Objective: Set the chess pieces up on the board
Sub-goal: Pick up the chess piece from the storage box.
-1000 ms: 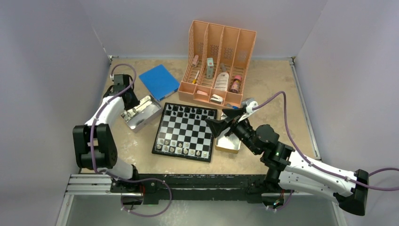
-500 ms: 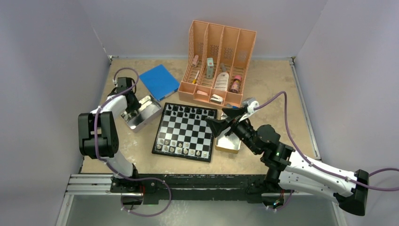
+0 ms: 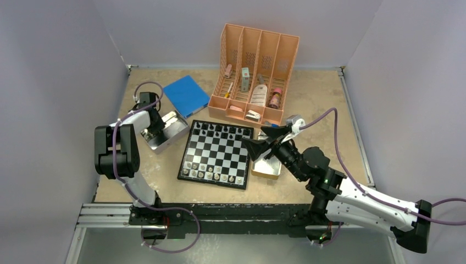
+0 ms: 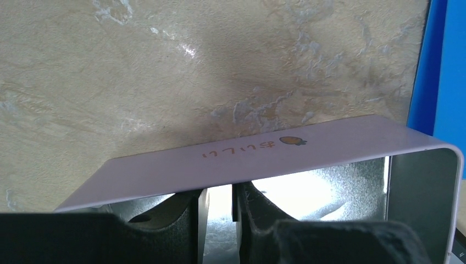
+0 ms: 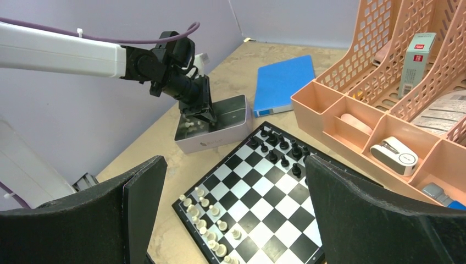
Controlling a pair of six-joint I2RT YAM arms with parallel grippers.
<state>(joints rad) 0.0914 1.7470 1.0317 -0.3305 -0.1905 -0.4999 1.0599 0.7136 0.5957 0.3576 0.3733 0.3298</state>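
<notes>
L gripper (image 5: 202,111) is lowered into the metal tin (image 5: 214,142) just left of the board (image 3: 217,153), presumably because loose white pieces (image 5: 189,125) are kept there & one is to be fetched. Its fingers (image 4: 184,220) are seen w/ only a narrow gap. The tips are cut off at the tin's lilac wall in the wrist view, so it can't be told whether a piece is pinched or the claw is merely near-closed.

R gripper (image 3: 262,141) is held spread wide w/ nothing in it, over the board's right edge & beside a second tin (image 3: 267,171). It is judged to be parked there so the squares are kept free for the L arm.

Black pieces (image 3: 220,130) are stood on the far rows, white pieces (image 3: 211,175) on the near rows. Both sets look incomplete, but the exact count & piece types are too small to make out. The second tin's contents are mostly hidden by the R arm. A blue book (image 3: 186,94) & peach organizer (image 3: 290,55) are set behind the board, not involved.
</notes>
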